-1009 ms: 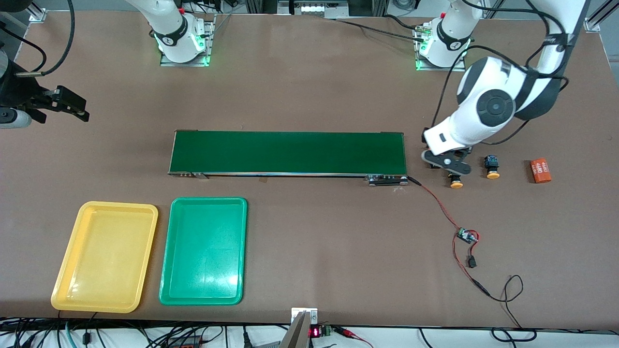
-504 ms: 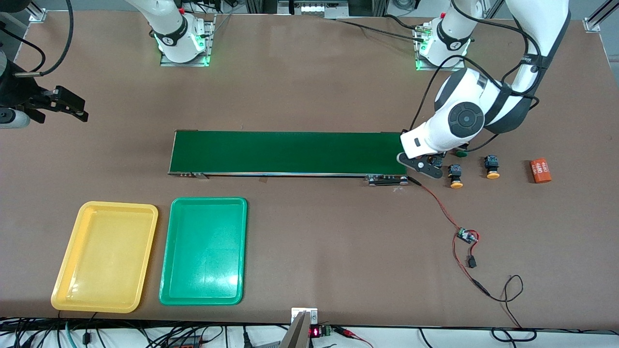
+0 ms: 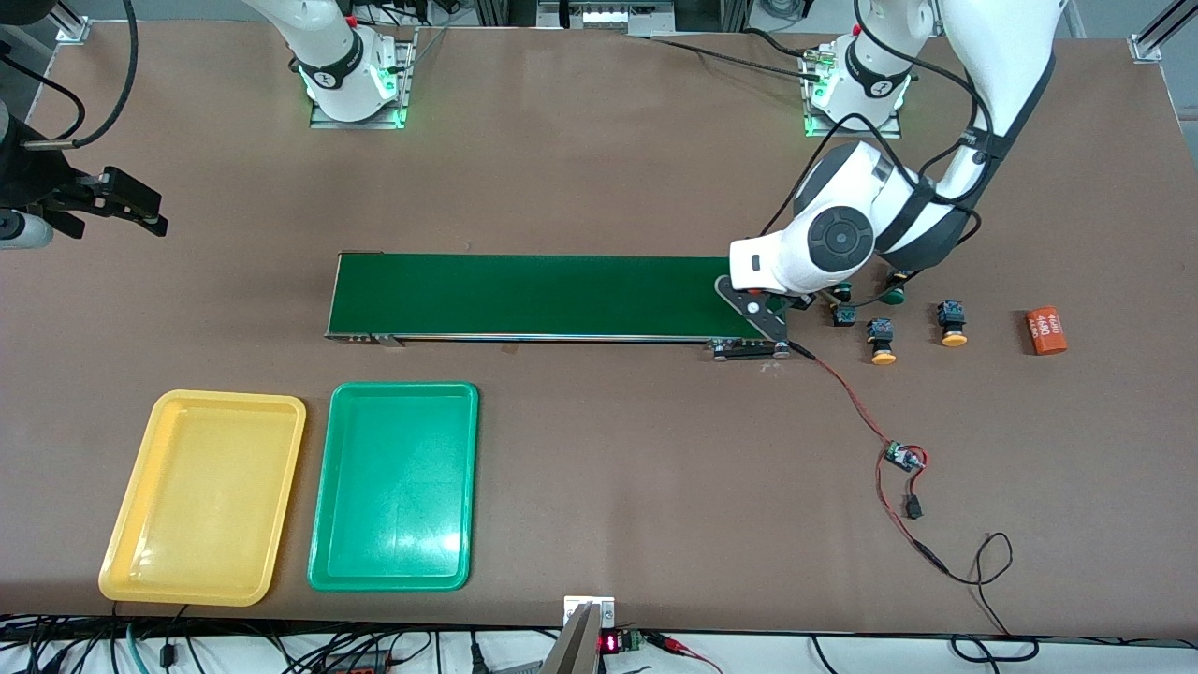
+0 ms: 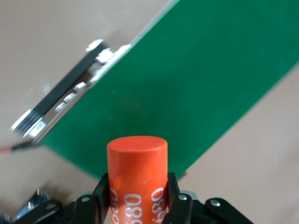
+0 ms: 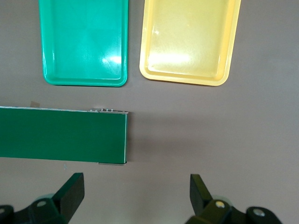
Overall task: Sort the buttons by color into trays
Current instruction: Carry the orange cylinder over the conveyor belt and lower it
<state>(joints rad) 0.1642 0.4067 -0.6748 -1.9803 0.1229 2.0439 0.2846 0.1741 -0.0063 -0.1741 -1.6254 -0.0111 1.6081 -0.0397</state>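
Fingers of the left gripper [image 4: 136,205] clamp an orange cylinder [image 4: 137,179] upright over the conveyor belt [image 3: 552,296]; buttons [image 3: 881,339] probably lie just beside. Right gripper [image 5: 135,191] waits, spread wide.

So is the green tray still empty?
Empty: the green tray shows only bare, glossy floor in the front and right wrist views.

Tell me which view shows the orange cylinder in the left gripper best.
The left wrist view: the orange cylinder fills the foreground, clamped in the left gripper over the conveyor belt. The front view hides it under the arm; the right wrist view misses it.
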